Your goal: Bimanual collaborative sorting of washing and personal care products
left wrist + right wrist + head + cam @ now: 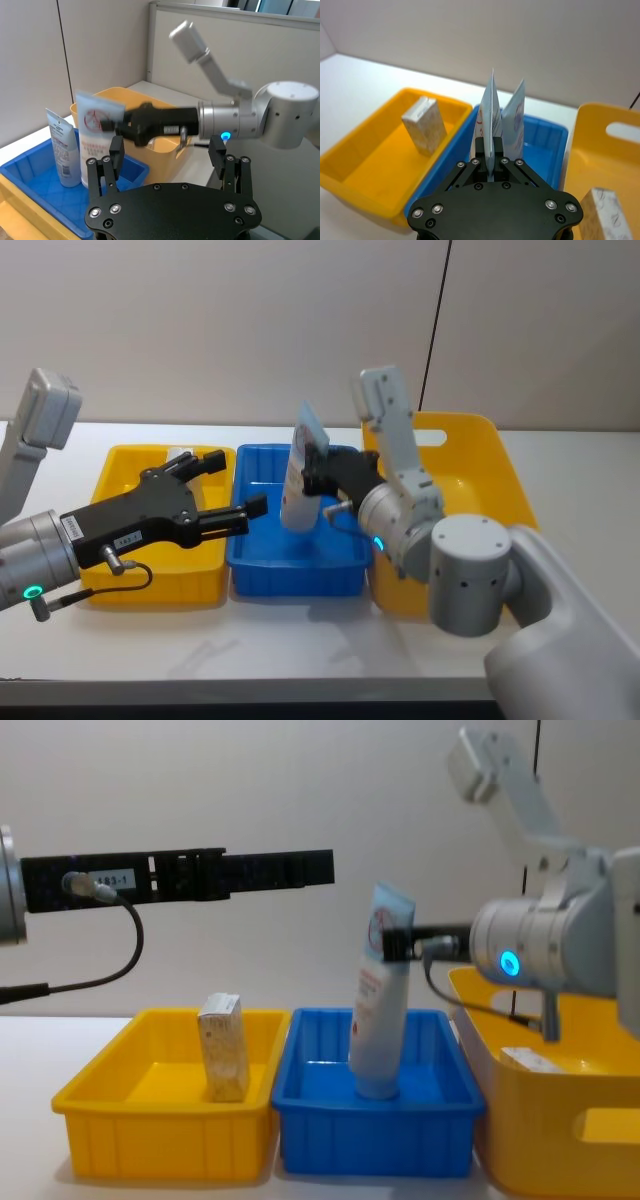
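Observation:
My right gripper (318,472) is shut on the flat top end of a pale blue-white tube (299,480), held upright with its cap end down inside the blue bin (290,575). The gripped tube (491,112) stands close in front of a second tube (514,117), which stands in the same bin (62,150). One leaf-print carton (224,1045) stands in the left yellow bin (150,1145). Another carton (602,210) lies in the right yellow bin (470,430). My left gripper (235,485) hovers open and empty above the left yellow bin's inner edge.
The three bins sit side by side on a white table (300,660), with bare table in front of them. A grey partition wall stands behind. My two arms reach toward each other over the blue bin.

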Available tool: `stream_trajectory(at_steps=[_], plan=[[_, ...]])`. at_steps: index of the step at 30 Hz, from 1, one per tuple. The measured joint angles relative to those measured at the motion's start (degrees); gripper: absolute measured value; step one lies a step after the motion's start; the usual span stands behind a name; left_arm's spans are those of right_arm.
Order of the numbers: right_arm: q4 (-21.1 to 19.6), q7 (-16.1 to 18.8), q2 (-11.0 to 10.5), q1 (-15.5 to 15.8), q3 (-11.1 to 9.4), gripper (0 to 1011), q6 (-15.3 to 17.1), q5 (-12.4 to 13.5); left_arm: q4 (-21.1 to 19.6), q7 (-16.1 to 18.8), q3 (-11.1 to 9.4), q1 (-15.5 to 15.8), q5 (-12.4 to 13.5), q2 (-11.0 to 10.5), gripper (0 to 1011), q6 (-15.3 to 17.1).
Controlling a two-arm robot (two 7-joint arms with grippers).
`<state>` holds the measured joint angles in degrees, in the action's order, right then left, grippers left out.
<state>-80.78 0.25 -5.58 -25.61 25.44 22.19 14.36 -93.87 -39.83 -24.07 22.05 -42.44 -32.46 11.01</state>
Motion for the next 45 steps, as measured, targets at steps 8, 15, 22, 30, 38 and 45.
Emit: stream_trajectory(at_steps=[8, 15, 22, 30, 38, 45], plan=[[-5.36, 1.92, -1.38, -0.82, -1.88, 44, -0.24, 0.89, 0.00, 0.00, 0.00, 0.00, 0.00, 0.00, 1001, 0.00], [-10.50, 4.46, -3.77, -2.04, -5.06, 44, 1.32, 2.62, 0.00, 0.00, 0.00, 0.00, 0.00, -0.01, 1001, 0.00], [-13.32, 5.61, -5.30, -2.62, -7.45, 44, 3.24, 3.66, 0.00, 0.00, 0.00, 0.00, 0.00, 0.00, 1001, 0.00], [-15.66, 5.81, -6.60, -2.55, -10.24, 44, 7.00, 4.71, 0.00, 0.00, 0.00, 0.00, 0.00, 0.00, 1001, 0.00], [-16.74, 4.83, -7.47, -1.42, -12.38, 44, 9.74, 4.83, 0.00, 0.00, 0.00, 0.00, 0.00, 0.00, 1001, 0.00], [-16.55, 3.33, -8.07, -0.26, -14.14, 44, 10.94, 4.22, 0.00, 0.00, 0.00, 0.00, 0.00, 0.00, 1001, 0.00]])
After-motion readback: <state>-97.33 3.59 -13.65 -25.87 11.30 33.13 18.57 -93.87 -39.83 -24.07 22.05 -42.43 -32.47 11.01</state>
